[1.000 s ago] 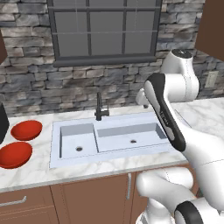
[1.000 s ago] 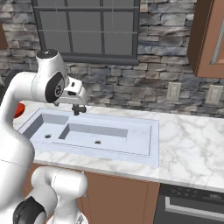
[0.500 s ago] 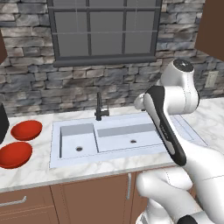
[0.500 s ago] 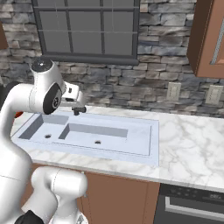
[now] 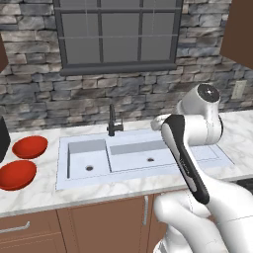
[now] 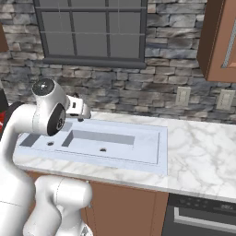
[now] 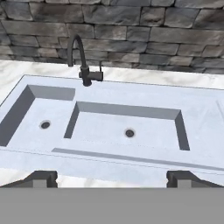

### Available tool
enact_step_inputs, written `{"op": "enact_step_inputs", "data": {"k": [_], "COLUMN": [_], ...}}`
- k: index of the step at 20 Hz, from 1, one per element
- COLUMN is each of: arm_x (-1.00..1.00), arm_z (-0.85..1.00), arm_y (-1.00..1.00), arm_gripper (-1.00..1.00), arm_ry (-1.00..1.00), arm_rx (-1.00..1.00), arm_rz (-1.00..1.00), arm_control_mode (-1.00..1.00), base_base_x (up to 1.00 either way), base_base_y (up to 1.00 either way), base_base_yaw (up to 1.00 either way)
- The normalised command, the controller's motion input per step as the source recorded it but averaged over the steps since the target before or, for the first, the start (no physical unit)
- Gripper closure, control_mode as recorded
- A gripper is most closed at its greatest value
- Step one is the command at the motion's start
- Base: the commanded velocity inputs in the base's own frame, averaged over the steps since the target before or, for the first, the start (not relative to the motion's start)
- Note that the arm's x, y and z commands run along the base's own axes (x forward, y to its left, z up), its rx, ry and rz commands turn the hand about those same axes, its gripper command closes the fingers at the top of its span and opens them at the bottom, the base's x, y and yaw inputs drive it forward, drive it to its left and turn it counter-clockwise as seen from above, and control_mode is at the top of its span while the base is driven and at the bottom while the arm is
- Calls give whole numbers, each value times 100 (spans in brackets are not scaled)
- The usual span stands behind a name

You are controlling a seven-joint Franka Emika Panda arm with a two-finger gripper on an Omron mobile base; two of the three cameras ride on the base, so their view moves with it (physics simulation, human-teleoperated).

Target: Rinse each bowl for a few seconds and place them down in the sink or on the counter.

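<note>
Beside sink (image 5: 143,155): two bowls (image 5: 18,174), uncontained

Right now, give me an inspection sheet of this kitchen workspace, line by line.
Surface: white marble counter over brown cabinets.
Job's things: two red bowls on the counter left of the sink, apart from each other; both basins hold nothing; dark faucet behind the basins.
Clutter: a dark object at the left edge, too cut off to identify.
Gripper: gripper open, holding nothing, facing the sink.
Cables: nothing seen.
Surroundings: stone wall, window, wall outlets, oven at lower right.
</note>
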Motion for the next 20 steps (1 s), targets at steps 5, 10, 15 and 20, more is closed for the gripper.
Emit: {"op": "enact_step_inputs", "data": {"k": [5,10,15,20], "arm_x": [20,24,32,36], "arm_z": [-13,-8,-5,-2], "arm_y": [2,3,8,8], "arm_gripper": [-100,-100,-100,-100], "arm_ry": [-8,-2,0,0], "arm_rx": [0,0,0,0], "arm_rz": [0,0,0,0], "arm_control_mode": [-100,-100,-100,-100], "base_base_x": [0,0,0,0], "base_base_y": [0,0,0,0], "base_base_yaw": [0,0,0,0]}}
